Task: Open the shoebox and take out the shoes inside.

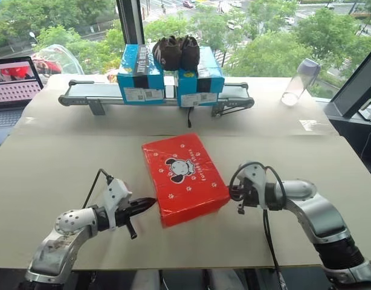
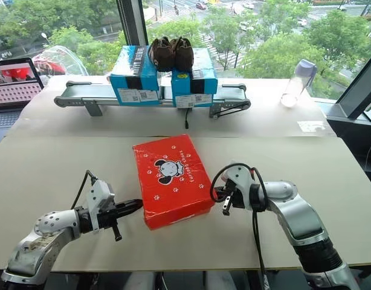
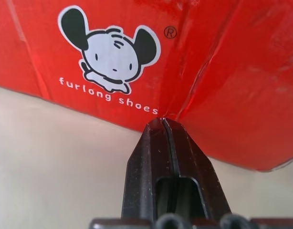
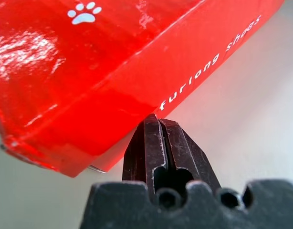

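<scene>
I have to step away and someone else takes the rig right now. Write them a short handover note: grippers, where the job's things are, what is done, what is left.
Left gripper: shut, holding nothing, tip at the near left side of the shoebox.
Right gripper: shut, holding nothing, tip at the box's right side near its front corner.
Shoebox: lies flat in the middle of the table, lid closed, logo up.
Shoes: none out yet; whatever is inside is hidden.
Done: nothing visible; the lid is still down.
Left: lift the hinged lid, take the shoes out.
Leave alone the two blue boxes on the conveyor and the dark brown shoes on top.
</scene>
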